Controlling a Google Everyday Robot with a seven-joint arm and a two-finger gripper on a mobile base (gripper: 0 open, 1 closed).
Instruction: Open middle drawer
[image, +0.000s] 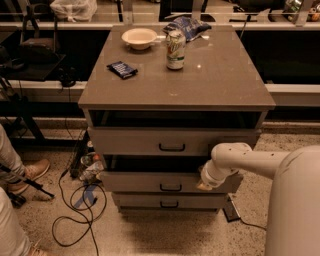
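Observation:
The middle drawer (145, 182) is a grey-beige front with a small black loop handle (171, 187). It stands slightly out from the cabinet, with a dark gap above it. My gripper (204, 184) is at the end of the white arm that comes in from the lower right. It is against the right part of the middle drawer's front, to the right of the handle. The top drawer (135, 141) also stands out a little. The bottom drawer (140, 201) is the narrowest and sits below.
On the cabinet top (210, 85) are a bowl (139, 37), a soda can (175, 49), a chip bag (187, 25) and a dark snack bar (122, 69). Cables (75, 210) and a bottle (90, 162) lie on the floor at left, near a person's shoe (27, 175).

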